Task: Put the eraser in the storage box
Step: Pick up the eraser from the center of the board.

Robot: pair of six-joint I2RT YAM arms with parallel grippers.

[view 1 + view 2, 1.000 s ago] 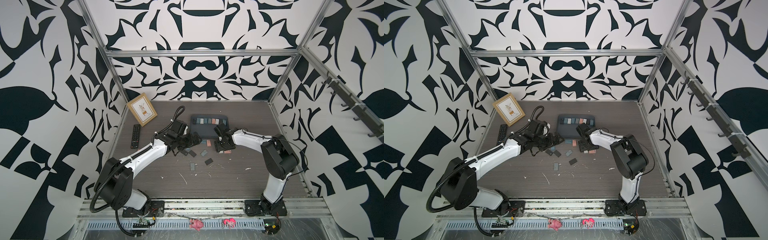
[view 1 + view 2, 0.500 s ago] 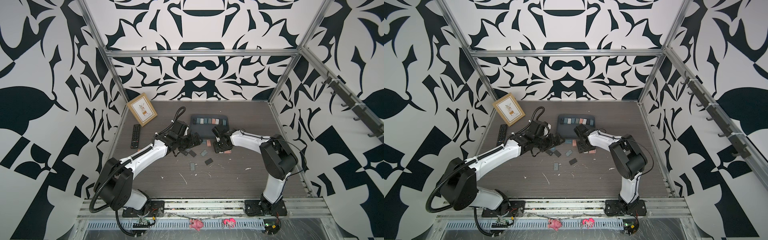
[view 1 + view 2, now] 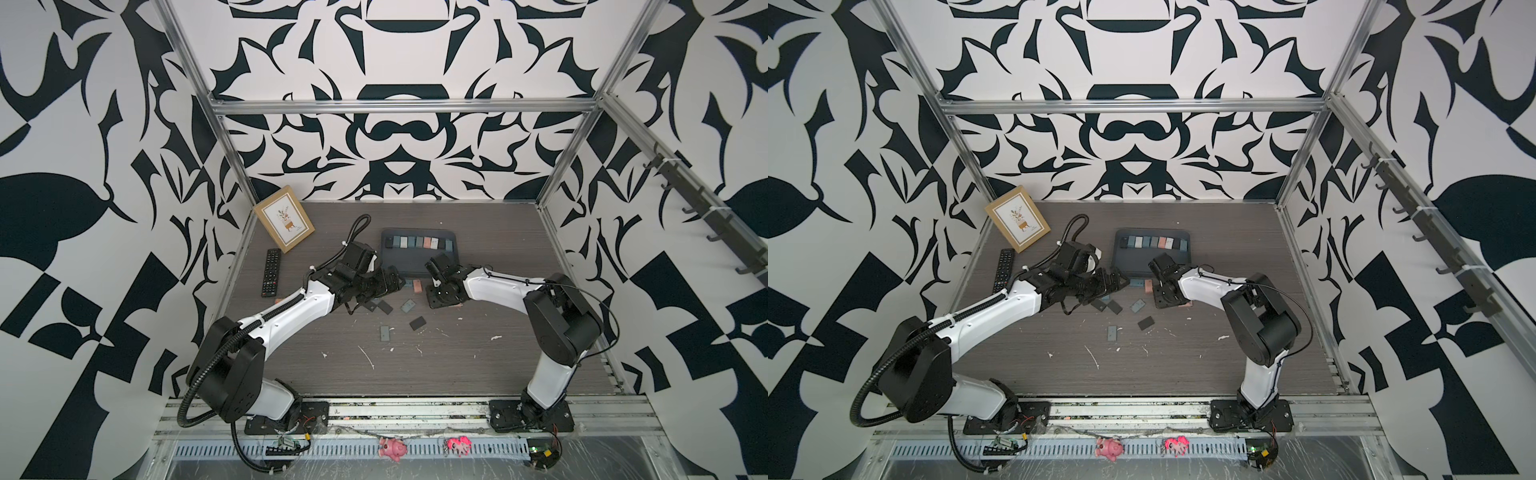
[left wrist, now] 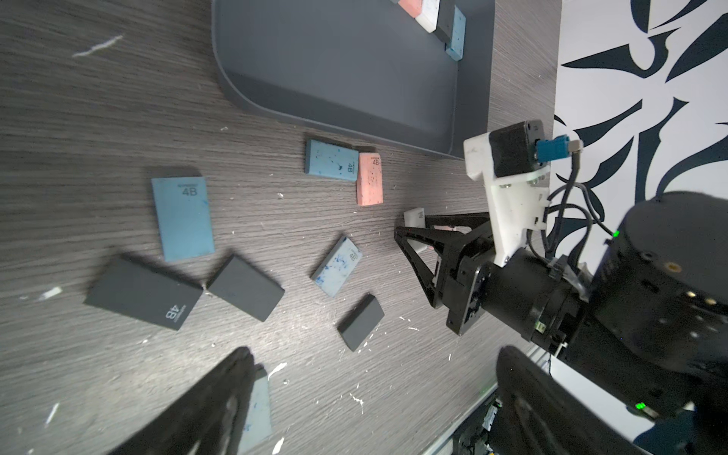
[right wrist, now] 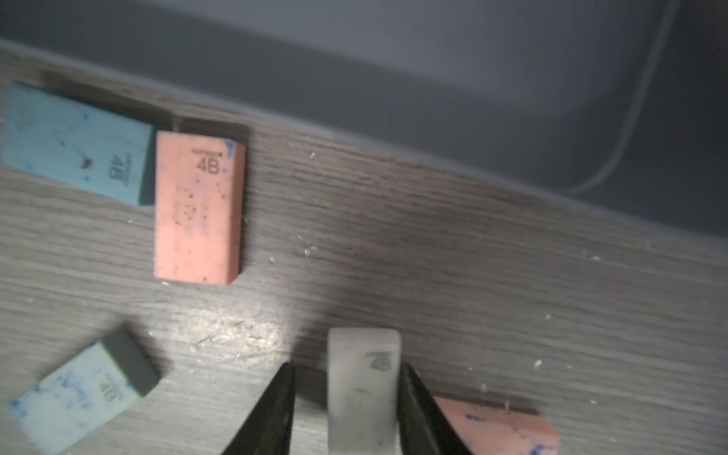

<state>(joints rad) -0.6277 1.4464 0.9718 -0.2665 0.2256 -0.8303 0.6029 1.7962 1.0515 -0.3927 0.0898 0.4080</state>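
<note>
Grey wood-grain tabletop (image 3: 457,353), black-and-white patterned walls (image 3: 395,137); left gripper (image 4: 374,366) gapes empty; right gripper (image 5: 348,368) loosely straddles a white rubber eraser (image 5: 362,394).

picture frame (image 3: 284,219): propped, back-left corner; remote control (image 3: 271,272): flat, just beside it; pink toys (image 3: 392,449): near front edge

Narrower right gripper (image 5: 347,366) than before, jaws nearly against the white eraser (image 5: 362,394).
</note>
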